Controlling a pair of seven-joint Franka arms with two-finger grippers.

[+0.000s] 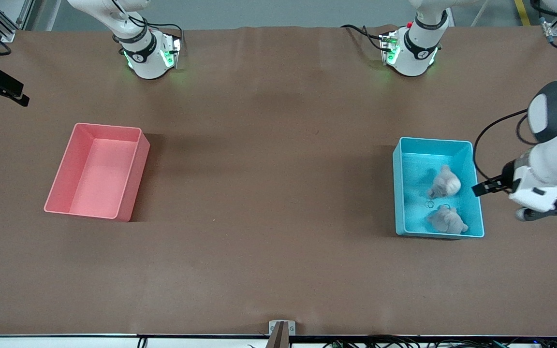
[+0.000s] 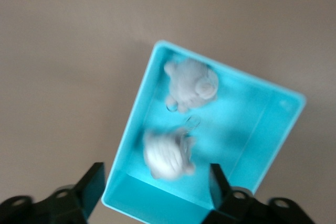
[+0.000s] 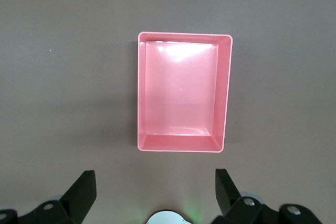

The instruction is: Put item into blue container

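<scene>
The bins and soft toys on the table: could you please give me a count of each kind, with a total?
Blue bins: 1, the blue bin toward the left arm's end.
Pink bins: 1, the pink bin toward the right arm's end.
Grey soft toys: 2, both in the blue bin, one toy farther from the front camera than the other toy.
Total: 4.

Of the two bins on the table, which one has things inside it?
The blue container, at the left arm's end of the table: two grey plush toys lie in it. The pink bin, at the right arm's end, holds nothing.
</scene>
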